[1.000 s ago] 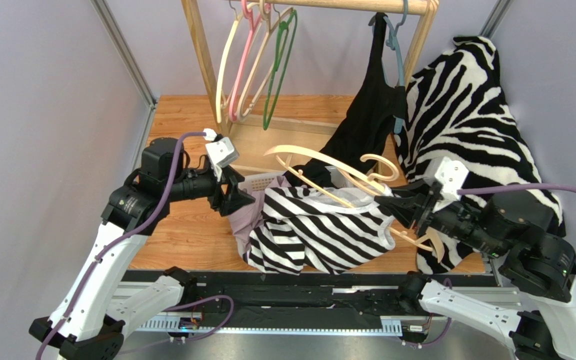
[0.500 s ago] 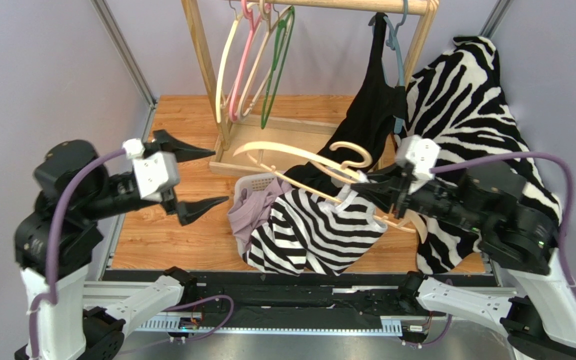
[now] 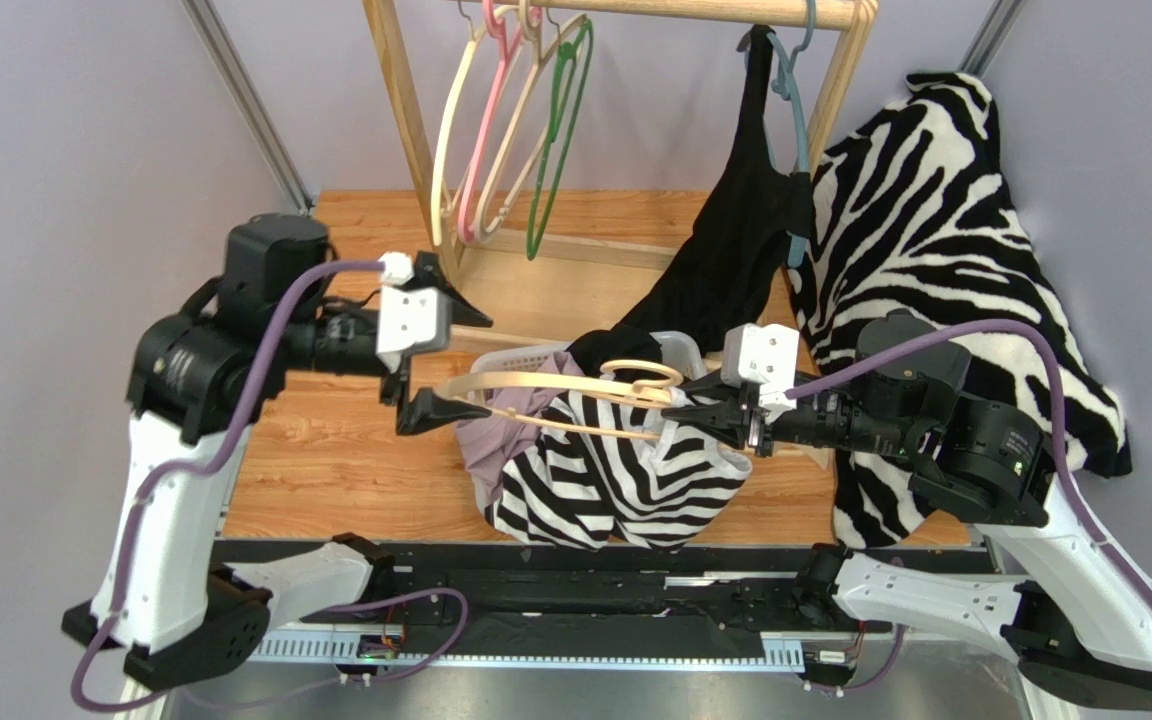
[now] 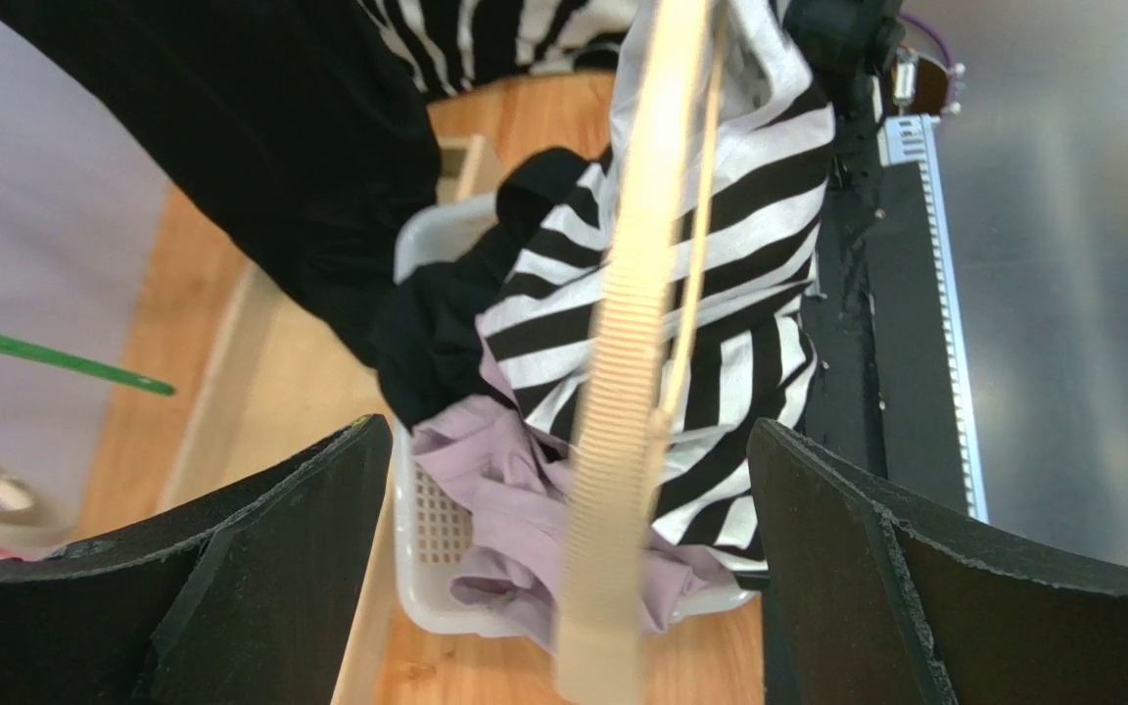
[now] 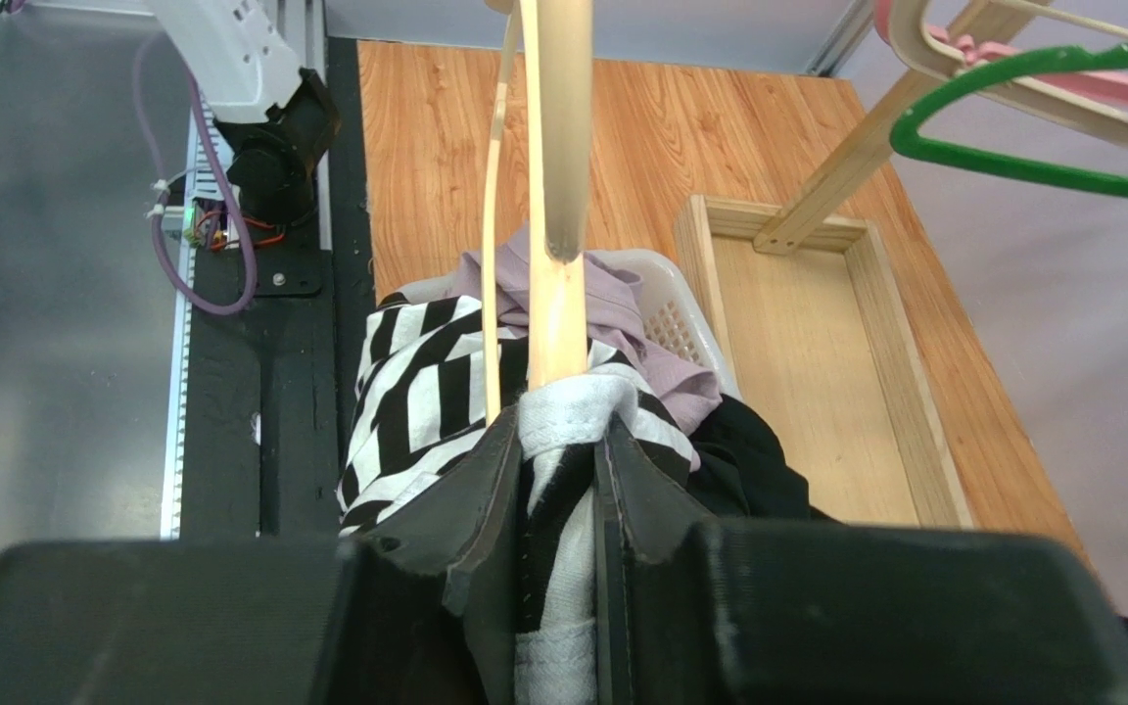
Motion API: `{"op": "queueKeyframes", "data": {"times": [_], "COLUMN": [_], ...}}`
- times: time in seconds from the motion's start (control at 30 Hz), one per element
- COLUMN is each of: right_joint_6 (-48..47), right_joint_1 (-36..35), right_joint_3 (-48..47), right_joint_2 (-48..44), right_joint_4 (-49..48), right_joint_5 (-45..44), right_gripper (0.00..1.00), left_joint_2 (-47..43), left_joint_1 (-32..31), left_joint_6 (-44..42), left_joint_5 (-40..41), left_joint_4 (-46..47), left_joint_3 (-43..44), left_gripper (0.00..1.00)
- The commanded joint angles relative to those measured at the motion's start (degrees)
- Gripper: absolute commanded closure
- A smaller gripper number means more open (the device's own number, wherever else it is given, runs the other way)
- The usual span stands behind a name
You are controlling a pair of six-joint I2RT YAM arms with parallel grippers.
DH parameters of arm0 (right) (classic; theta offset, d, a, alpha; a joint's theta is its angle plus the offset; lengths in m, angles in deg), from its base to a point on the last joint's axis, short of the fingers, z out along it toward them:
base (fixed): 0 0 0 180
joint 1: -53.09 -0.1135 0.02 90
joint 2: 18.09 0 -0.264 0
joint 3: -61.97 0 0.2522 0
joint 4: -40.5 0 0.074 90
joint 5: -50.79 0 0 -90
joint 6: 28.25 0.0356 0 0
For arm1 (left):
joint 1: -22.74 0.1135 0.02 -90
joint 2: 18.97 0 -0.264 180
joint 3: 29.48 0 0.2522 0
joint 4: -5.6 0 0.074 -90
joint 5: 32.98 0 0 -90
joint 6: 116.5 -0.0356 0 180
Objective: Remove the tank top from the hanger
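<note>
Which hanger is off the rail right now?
The cream hanger lying level over the basket, striped tank top on it, clamped in the right tool. The pink hanger, green hanger and teal hanger hang on the rail.

Count's one laundry basket (image 4: pixel 435 551), one striped tank top (image 3: pixel 642 473), and six hangers (image 3: pixel 455 135): four bunched together, one teal hanger (image 3: pixel 800 105), one cream hanger (image 4: pixel 629 338).

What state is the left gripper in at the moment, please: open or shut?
Open. In the wrist view the fingers of the left gripper stand wide apart, and the cream hanger runs between them, touching neither.
</note>
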Motion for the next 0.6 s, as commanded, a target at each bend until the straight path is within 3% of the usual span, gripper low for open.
{"op": "queueKeyframes", "data": {"times": [0.0, 0.23, 0.33, 0.37, 0.43, 0.57], "right_joint_6": [-4.12, -5.62, -6.23, -6.41, -6.49, -6.06], "right_joint_1": [-3.03, -4.61, -4.70, -4.70, -4.70, -4.79], "right_joint_3": [-2.47, -4.23, -4.23, -4.15, -3.97, -4.06], "right_joint_2": [1.81, 3.84, 4.10, 4.10, 3.93, 3.75], "right_joint_4": [-4.48, -5.35, -5.45, -5.36, -5.53, -5.97], "right_joint_5": [-1.48, -4.04, -4.74, -4.83, -5.45, -4.84], "right_gripper": [1.00, 1.00, 1.00, 1.00, 1.00, 1.00], "left_joint_2": [2.78, 5.24, 6.03, 6.13, 6.48, 7.18], "left_joint_1": [-0.98, -3.18, -4.23, -4.58, -6.34, -8.89], "left_joint_6": [-2.68, -7.07, -10.06, -10.50, -11.21, -10.24], "left_joint_5": [-2.92, -5.11, -6.08, -6.00, -3.03, 0.33], "left_joint_4": [-4.79, -13.67, -18.77, -19.73, -21.24, -20.63], "left_joint_3": [2.24, 2.68, 2.60, 2.25, 1.28, -0.04], "left_gripper": [0.01, 0.08, 0.23, 0.35, 0.42, 0.41]}}
